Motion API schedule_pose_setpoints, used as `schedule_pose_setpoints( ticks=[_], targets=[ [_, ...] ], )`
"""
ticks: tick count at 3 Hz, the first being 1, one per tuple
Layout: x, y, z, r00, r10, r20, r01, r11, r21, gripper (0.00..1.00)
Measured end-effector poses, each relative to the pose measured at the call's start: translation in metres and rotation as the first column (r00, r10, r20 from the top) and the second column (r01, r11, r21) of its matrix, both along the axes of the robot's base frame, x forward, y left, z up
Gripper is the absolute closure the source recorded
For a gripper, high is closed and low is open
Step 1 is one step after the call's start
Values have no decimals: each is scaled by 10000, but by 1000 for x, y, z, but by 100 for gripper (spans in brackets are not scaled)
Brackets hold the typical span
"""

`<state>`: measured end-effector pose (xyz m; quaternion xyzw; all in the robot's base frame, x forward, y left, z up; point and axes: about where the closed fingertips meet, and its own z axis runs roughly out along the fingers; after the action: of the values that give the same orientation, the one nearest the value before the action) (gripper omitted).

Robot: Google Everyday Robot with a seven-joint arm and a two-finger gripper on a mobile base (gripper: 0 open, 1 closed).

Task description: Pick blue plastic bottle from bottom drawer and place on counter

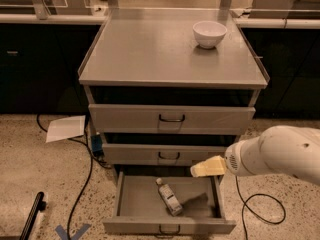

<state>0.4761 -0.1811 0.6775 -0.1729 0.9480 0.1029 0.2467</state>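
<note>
Camera view is showing the blue plastic bottle (169,198) lying ungrasped in the open bottom drawer (137,201). My gripper (207,167) is hovering over its far right corner, carrying nothing; its opening I cannot tell. Placing on the counter (150,49) is waiting.

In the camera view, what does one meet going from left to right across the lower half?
First the white paper sheet → blue plastic bottle in the bottom drawer → gripper, above the drawer's right rear → robot arm.

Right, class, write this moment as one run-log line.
bottle: lying in open bottom drawer | pincer: by drawer's right rear corner, off bottle | bowl: on counter
</note>
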Motion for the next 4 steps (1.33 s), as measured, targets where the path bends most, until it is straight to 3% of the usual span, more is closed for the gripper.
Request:
schedule_pose_setpoints(
  ticks=[1,2,3,4],
  targets=[
    [-1,11,-82,9977,-186,-650,169,9995,-273,0],
    [11,32,-140,9921,-674,-1060,686,9976,77,0],
    [16,40,-142,9876,-1076,-1144,1122,9931,347,0],
    [16,40,-142,9876,-1076,-1144,1122,9931,349,0]
  ],
)
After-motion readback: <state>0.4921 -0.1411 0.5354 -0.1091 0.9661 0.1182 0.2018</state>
